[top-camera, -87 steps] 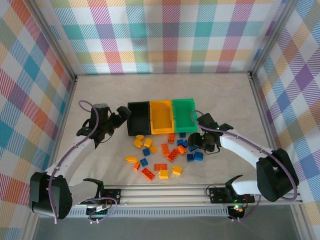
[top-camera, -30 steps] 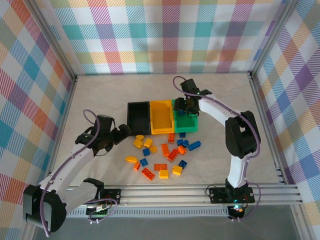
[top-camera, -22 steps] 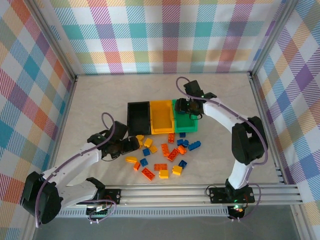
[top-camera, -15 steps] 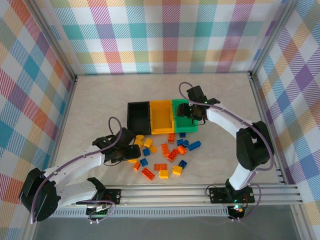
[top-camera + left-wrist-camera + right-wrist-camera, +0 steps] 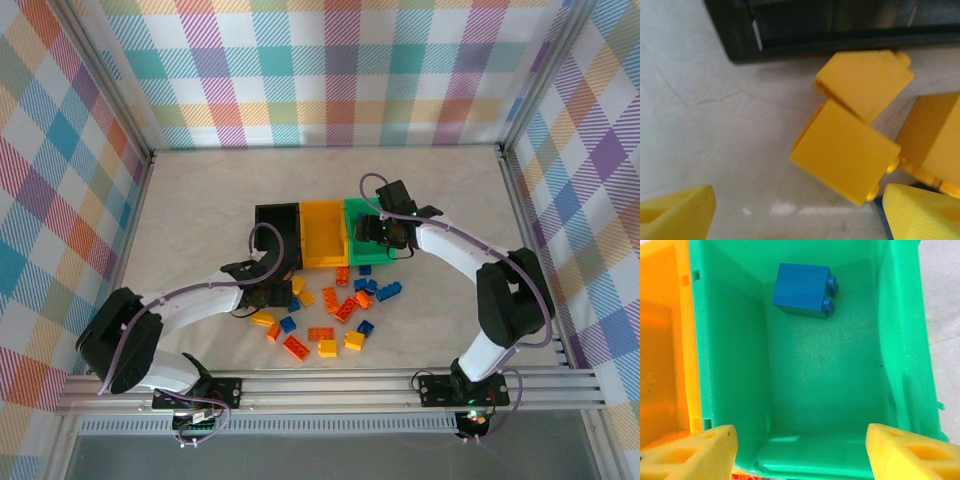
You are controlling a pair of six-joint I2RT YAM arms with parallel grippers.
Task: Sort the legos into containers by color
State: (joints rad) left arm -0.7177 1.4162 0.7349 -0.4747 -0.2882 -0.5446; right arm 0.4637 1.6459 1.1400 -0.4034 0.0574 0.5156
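Three small open-top rectangular plastic bins stand joined in a row at mid-table: a black one, a yellow-orange one and a green one. Just in front of them, on the pale marbled tabletop, lie the scattered studded plastic bricks in yellow, orange and blue, among them a yellow brick at the left edge of the group, a long orange brick nearest the arms and a blue brick on the right. One blue brick lies inside the green bin, at its far end, studs pointing right in the right wrist view. The right gripper hangs over the near end of that bin, its yellow fingers spread wide with nothing between them. The left gripper is low over the table just in front of the black bin, at the left end of the loose bricks. Its claw is also apart and holds nothing — a square yellow brick lies on its side just ahead of the gap between the fingertips. A second yellow brick touches it on the bin side, and a third is beside it on the right.
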